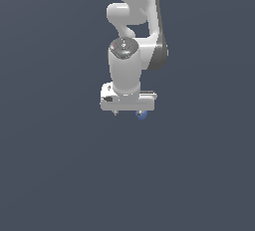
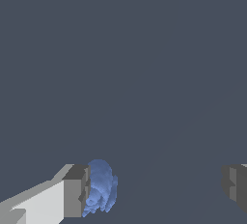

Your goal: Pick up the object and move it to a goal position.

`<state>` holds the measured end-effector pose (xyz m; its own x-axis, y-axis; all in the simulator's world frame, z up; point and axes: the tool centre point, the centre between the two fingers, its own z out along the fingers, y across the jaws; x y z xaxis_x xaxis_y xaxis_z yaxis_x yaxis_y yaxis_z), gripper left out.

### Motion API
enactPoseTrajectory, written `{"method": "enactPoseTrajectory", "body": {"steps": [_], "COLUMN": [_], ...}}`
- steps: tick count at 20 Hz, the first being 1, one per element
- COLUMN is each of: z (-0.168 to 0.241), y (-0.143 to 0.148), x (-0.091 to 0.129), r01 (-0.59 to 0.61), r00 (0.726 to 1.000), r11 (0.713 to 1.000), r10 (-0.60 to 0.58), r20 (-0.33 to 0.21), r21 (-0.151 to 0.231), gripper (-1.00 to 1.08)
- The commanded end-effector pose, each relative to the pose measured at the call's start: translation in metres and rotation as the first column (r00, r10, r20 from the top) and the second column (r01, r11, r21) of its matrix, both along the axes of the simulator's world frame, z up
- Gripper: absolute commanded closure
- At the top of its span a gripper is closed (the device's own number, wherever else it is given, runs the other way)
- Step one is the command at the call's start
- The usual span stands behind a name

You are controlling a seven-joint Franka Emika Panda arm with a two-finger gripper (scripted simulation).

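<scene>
The object point(image 2: 101, 187) is a tiny blue lumpy item lying between my fingers, right against the inner pad of one finger point(image 2: 76, 191). The other finger point(image 2: 235, 185) stands far from it across a wide gap. My gripper point(image 2: 157, 189) is open. In the exterior view the white gripper point(image 1: 128, 112) points down from the white arm, and the blue object point(image 1: 142, 115) peeks out under the fingertip on the exterior view's right. Part of the object is hidden there by the hand.
The white Panda arm point(image 1: 132, 31) rises behind the gripper toward the top of the exterior view. The ground point(image 1: 60, 165) is a plain dark grey-blue surface all around. No goal marker shows in either view.
</scene>
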<state>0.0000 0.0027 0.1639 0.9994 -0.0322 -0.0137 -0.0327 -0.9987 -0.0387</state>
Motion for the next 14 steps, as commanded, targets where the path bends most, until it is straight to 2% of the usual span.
{"method": "enactPoseTrajectory", "body": {"steps": [1,8,14], "z": [0.0,-0.003,-0.003], "y": [0.0,-0.031,-0.033], "x": [0.0,-0.003,-0.003], "r01": [0.0,0.039,0.042], "r00": [1.0,0.999,0.999], "r11": [1.0,0.999,0.999], "r10": [0.0,-0.04,-0.043], "r20": [0.0,-0.02,-0.021], "r21": [0.0,-0.025,-0.027], "gripper": [-0.92,-0.92,-0.92]}}
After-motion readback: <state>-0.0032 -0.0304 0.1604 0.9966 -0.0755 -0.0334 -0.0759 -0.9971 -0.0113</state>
